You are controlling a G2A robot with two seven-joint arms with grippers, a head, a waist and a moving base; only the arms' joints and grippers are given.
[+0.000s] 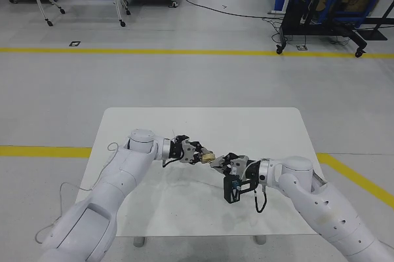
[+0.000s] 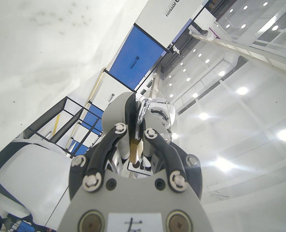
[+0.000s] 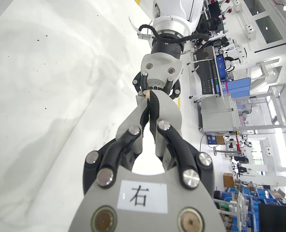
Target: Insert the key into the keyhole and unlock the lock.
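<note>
The lock (image 1: 206,157), a small brass body, sits clamped between the fingers of the left gripper (image 1: 198,154), which are closed tight on its flanks. It is held up off the table (image 1: 262,124), not resting on it. In the left wrist view a bright metal part lies beside the brass, out toward the fingertips. Whether that is the shackle or the key I cannot tell.

Directly ahead of the lock, tip to tip with the left gripper, is the right gripper (image 1: 221,162). Its fingers are pressed together at their ends, with a sliver of tan showing just beyond them. What they pinch is too thin to make out. I judge it to be the key, given the task and the way the two grippers face each other.

As for progress, the lock and the key appear to be picked up and lined up nose to nose, touching or very nearly so. How deep the key sits in the keyhole is hidden by the fingers. The turn that frees the shackle looks not yet done.
</note>
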